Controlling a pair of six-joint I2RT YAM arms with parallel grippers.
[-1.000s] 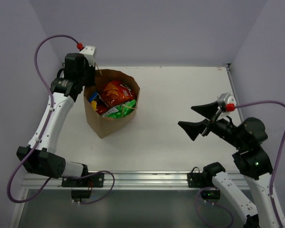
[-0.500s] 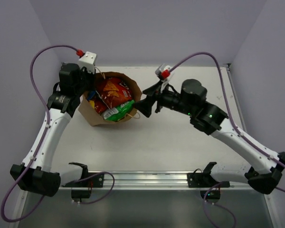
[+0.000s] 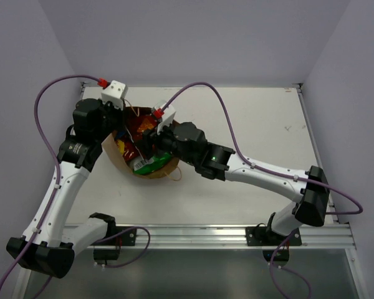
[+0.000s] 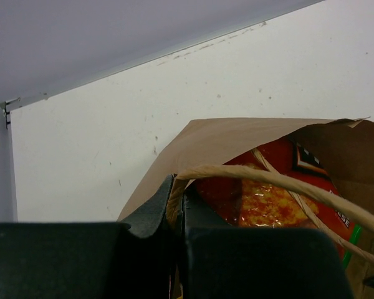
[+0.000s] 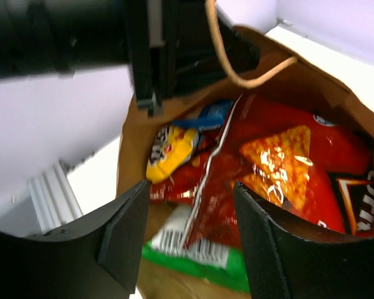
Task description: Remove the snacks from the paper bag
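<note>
Overhead view of a white counter (image 3: pixel 255 124). Both of your arms reach to a brown paper bag (image 3: pixel 154 171) standing toward the counter's left rear.

Your left hand (image 4: pixel 177 198) is clenched on the bag's twisted handle, its two black fingers pressed together with the handle pinched between them. The twisted handle (image 4: pixel 280 182) runs out from that pinch and crosses the bag's mouth.

Your right hand (image 5: pixel 190 187) hangs over the open mouth. Its fingers are partly open and nothing is held between them.

All the snacks you can see lie inside the bag:
- A red-orange Doritos bag (image 5: pixel 287 168) fills the right side in the right wrist view, its crimped seam running down the middle.
- A yellow wrapper (image 5: pixel 171 149) sits against the left wall.
- A blue wrapper (image 5: pixel 212 113) touches the yellow wrapper's upper edge.
- A white-green chip bag (image 5: pixel 193 255) lies lower, partly under the Doritos bag.

Two things crowd the opening. The handle loop dangles over the mouth above the Doritos bag, and the black body of your left hand sits at the upper rim.

A purple cable (image 3: pixel 206 93) arcs above the counter behind your right arm.
</note>
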